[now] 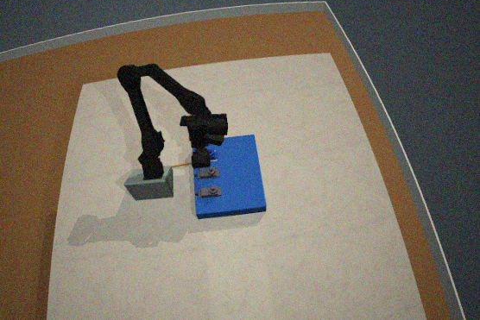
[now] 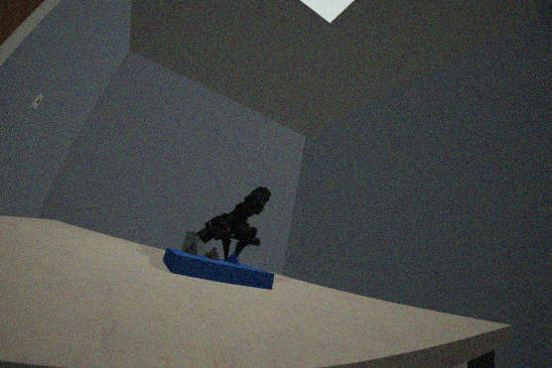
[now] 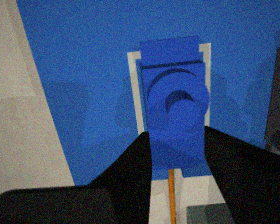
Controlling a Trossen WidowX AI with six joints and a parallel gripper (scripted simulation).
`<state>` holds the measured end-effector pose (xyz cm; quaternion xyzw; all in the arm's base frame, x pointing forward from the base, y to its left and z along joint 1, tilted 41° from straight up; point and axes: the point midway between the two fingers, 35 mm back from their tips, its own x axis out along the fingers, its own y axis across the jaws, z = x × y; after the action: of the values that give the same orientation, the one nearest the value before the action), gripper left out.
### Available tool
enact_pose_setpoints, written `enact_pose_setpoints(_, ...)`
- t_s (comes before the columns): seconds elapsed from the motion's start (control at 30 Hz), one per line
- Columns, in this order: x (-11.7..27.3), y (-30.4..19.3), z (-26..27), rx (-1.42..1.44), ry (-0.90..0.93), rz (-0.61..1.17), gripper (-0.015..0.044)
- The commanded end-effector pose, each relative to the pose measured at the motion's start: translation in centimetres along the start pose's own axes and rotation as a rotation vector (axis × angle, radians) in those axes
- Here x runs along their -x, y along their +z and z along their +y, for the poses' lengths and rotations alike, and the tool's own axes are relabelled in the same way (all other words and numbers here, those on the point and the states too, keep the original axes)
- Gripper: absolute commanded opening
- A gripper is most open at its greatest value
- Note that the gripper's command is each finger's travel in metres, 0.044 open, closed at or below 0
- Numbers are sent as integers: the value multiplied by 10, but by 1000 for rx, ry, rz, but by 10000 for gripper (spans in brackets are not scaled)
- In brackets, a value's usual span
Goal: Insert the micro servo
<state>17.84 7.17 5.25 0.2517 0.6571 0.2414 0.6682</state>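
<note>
The blue micro servo [image 3: 176,135] [image 1: 212,154] is between the two black fingers, its round output shaft facing the wrist camera. My gripper [image 3: 174,135] [image 2: 231,257] is shut on it, low over the blue deck [image 1: 237,175] [image 2: 218,271] [image 3: 102,30]. The white outline [image 3: 208,75] of the marked pocket shows on both sides of the servo, which lies over the pocket. The orange cable [image 3: 172,197] [image 1: 181,165] runs from the servo's near end past the deck's edge. The servo hides the pocket and most of the notch; whether the ears touch the deck cannot be told.
Two grey servos [image 1: 209,172] [image 1: 210,192] sit in the deck beside the pocket; one shows at the right edge of the wrist view [image 3: 278,100]. A grey-green block [image 1: 154,189] [image 2: 191,243] stands at the arm's base, left of the deck.
</note>
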Motion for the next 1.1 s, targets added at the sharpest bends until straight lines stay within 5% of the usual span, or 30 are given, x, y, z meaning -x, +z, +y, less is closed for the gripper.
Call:
enact_pose_setpoints(0.0, 0, 0, 0, 2, 2, -2, 131)
enact_pose_setpoints(0.07, 0, 0, 0, 2, 2, -2, 184)
enact_pose_setpoints(0.43, 35, -2, -1, 2, 1, -2, 187)
enact_pose_setpoints(0.77, 73, 63, 2, 4, 0, -10, 440)
enact_pose_setpoints(1.07, 102, 108, 0, 5, -1, -6, 440)
